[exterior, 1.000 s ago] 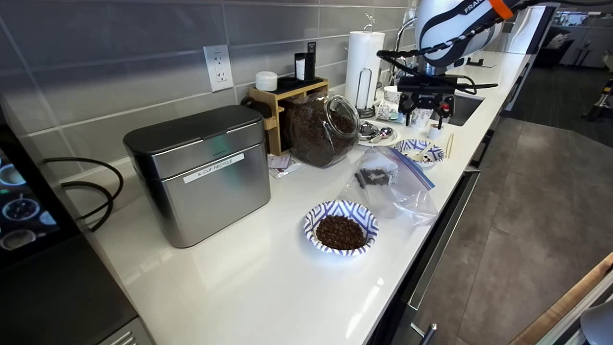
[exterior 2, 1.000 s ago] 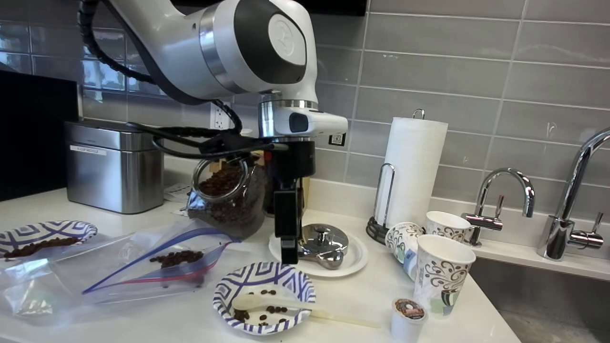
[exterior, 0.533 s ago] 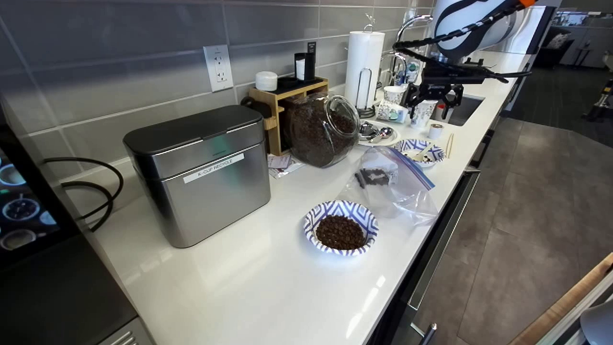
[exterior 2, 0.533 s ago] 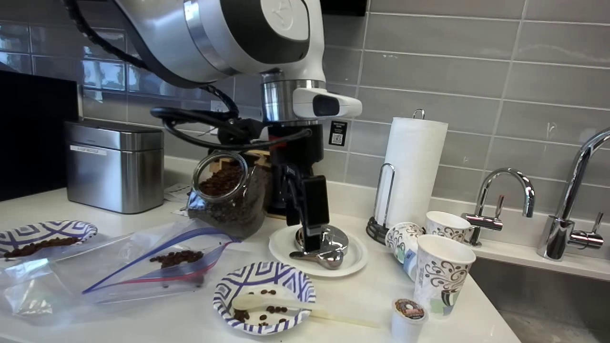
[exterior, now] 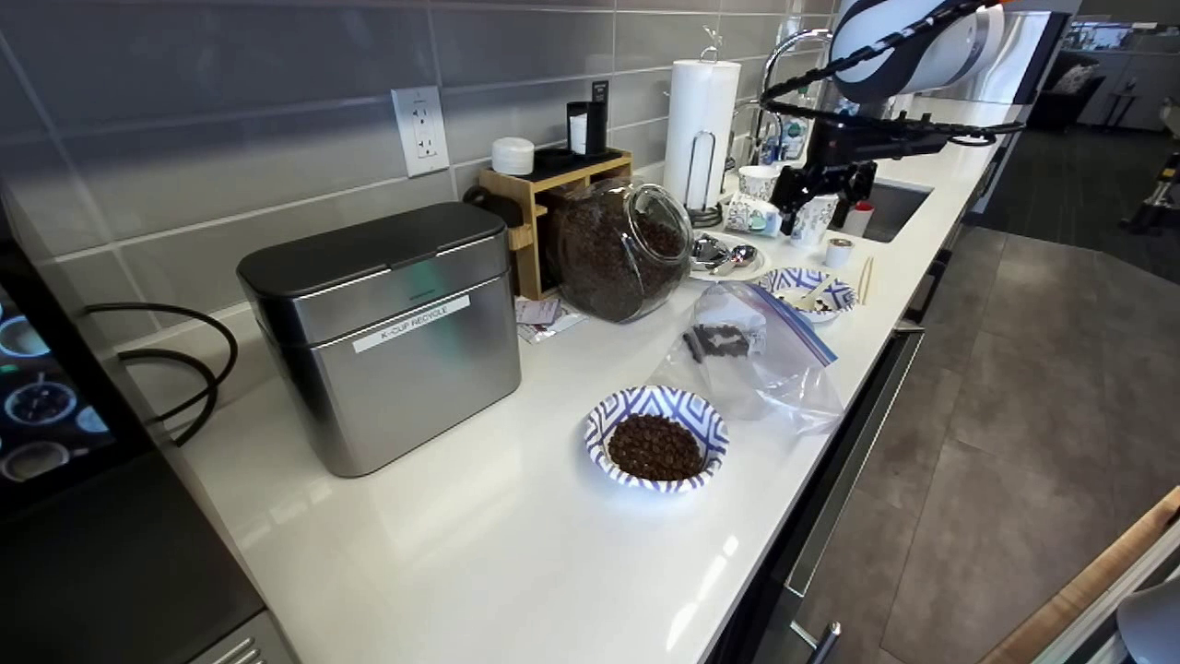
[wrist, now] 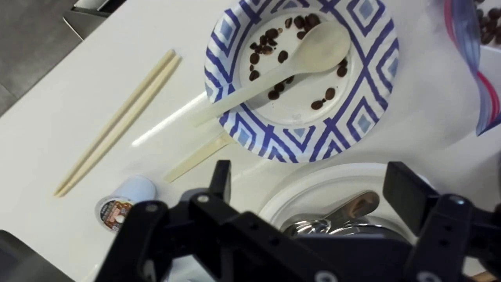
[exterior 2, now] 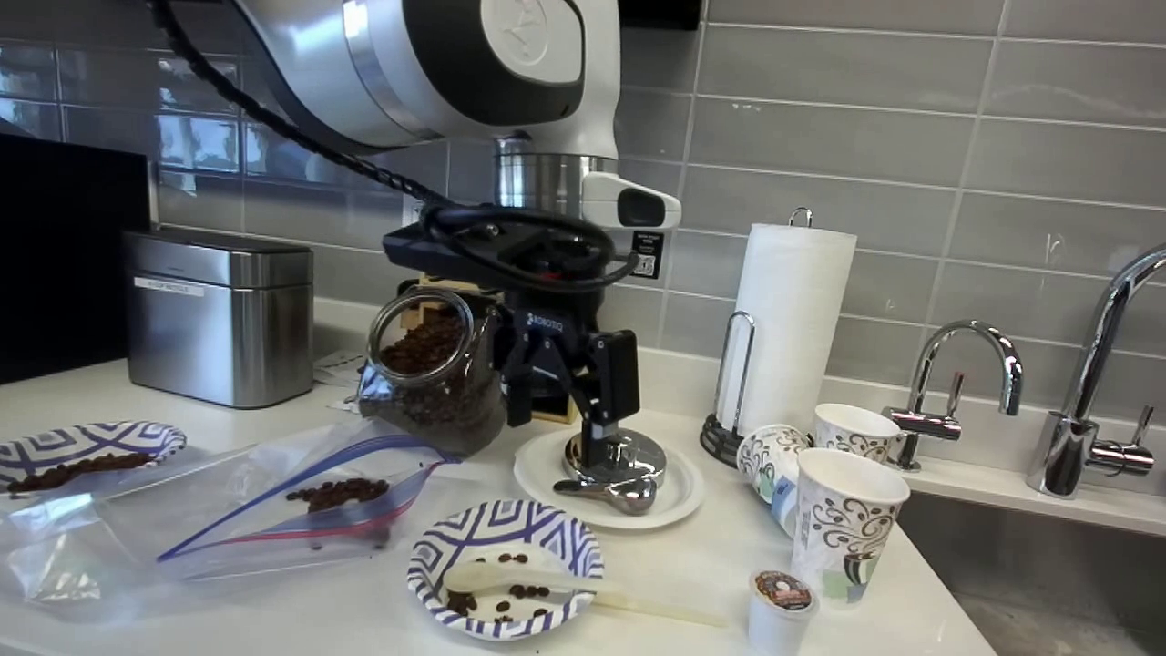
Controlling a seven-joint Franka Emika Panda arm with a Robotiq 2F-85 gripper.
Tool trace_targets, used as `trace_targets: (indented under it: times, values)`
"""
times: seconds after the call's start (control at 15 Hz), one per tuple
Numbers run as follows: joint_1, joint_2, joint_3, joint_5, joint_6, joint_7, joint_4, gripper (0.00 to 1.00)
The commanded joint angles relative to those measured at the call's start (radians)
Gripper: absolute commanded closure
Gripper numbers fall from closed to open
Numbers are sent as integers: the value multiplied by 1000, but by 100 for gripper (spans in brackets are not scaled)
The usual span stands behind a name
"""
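Note:
My gripper (wrist: pixel 310 168) is open and empty, its two black fingers far apart. It hangs above a white plate (wrist: pixel 332 170) that holds a shiny metal scoop (wrist: pixel 352 207) and a round metal piece (exterior 2: pixel 629 451). The gripper shows in both exterior views (exterior 2: pixel 557 433) (exterior: pixel 816 217). Beside the white plate is a blue-and-white patterned bowl (wrist: pixel 364 82) with a few coffee beans and a pale spoon (wrist: pixel 323 49). A pale flat utensil (wrist: pixel 199 156) reaches partly under its rim. A coffee pod (wrist: pixel 137 190) and two chopsticks (wrist: pixel 117 125) lie on the counter.
A jar of beans (exterior 2: pixel 455 405) lies tilted near the wall. An open zip bag (exterior: pixel 765 369) and a bean-filled bowl (exterior: pixel 705 424) lie along the counter. Paper cups (exterior 2: pixel 847 528), a paper towel roll (exterior 2: pixel 792 328), a sink (exterior 2: pixel 1048 565) and a steel bin (exterior: pixel 415 360) also stand here.
The gripper has risen and its wrist has turned, so both fingers now show in an exterior view where it was side-on. The objects on the counter have not moved.

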Motion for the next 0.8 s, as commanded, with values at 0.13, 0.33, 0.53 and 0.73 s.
trace_targets:
  times: [0.13, 0.33, 0.53, 0.73]
  values:
    - [-5, -6, 30, 43, -109, -307, 20, 0]
    - [-2, 0, 27, 16, -102, -290, 20, 0]
    - [-2, 0, 30, 16, -120, -332, 28, 0]
    - [-2, 0, 30, 16, -120, -339, 28, 0]
